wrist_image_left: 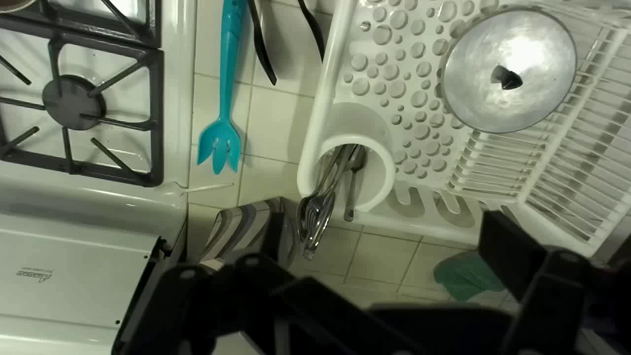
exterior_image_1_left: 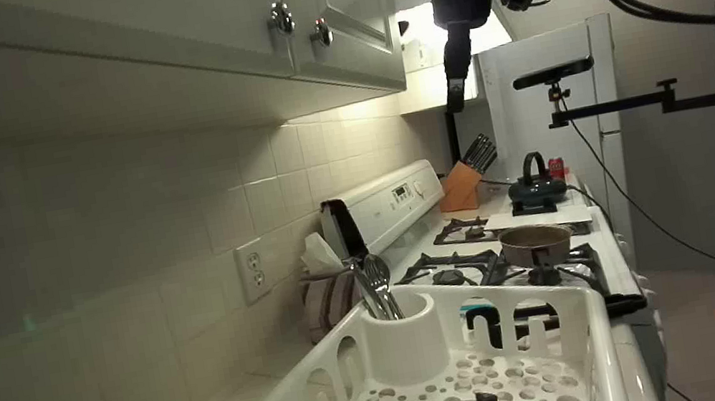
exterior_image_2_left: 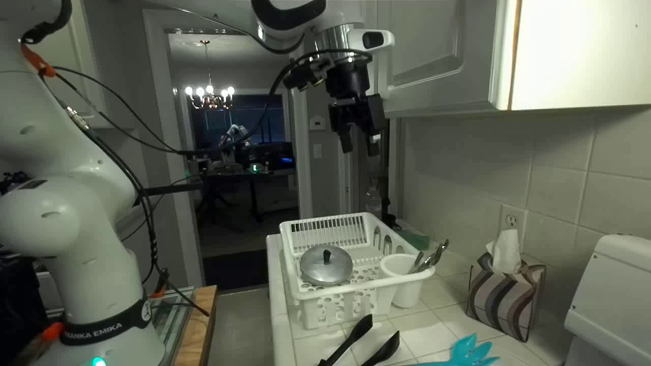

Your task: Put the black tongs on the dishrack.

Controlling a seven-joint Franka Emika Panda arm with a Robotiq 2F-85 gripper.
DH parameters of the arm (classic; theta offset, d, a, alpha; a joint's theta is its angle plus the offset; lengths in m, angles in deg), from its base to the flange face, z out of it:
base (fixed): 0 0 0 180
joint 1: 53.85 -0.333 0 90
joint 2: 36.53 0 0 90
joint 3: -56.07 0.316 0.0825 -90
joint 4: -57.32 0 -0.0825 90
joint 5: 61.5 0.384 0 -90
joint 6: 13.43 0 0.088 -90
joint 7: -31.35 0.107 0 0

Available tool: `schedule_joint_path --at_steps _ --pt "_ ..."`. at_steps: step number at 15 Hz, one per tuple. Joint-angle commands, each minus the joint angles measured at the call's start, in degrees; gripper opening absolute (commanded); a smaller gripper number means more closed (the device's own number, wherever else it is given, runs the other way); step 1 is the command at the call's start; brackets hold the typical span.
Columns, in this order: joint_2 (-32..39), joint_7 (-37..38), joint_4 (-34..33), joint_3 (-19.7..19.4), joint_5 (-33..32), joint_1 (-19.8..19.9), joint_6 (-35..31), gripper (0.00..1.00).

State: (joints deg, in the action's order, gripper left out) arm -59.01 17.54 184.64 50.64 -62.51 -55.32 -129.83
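Observation:
The black tongs [exterior_image_2_left: 360, 328] lie on the white tiled counter beside the dishrack, their two arms spread apart. Their arm tips also show at the top of the wrist view [wrist_image_left: 263, 52]; the rest is cut off. The white dishrack [exterior_image_2_left: 335, 292] stands on the counter and shows in an exterior view [exterior_image_1_left: 610, 361] and in the wrist view [wrist_image_left: 323, 93]. It holds a round metal lid [exterior_image_2_left: 335, 269] and a cutlery cup. My gripper [exterior_image_2_left: 360, 146] is open and empty, high above the dishrack. Its spread fingers show low in the wrist view [wrist_image_left: 382, 227].
A turquoise serving fork [wrist_image_left: 226, 98] lies beside the tongs. A striped tissue box [exterior_image_2_left: 506, 295] stands near the wall. Metal cutlery [wrist_image_left: 320, 217] sticks out of the cup. The stove [wrist_image_left: 74, 103] adjoins the counter. Upper cabinets [exterior_image_1_left: 337, 15] hang close to the arm.

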Motion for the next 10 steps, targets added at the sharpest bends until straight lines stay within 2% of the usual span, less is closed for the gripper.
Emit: schedule_joint_path --at_steps 1,5,10 --pt "0.05 -0.15 -0.1 0.44 0.2 0.5 0.11 1.0" --pt "0.05 -0.15 -0.1 0.44 0.2 0.5 0.11 1.0" --pt "-2.58 1.61 4.1 -0.01 1.72 1.04 6.06 1.0"
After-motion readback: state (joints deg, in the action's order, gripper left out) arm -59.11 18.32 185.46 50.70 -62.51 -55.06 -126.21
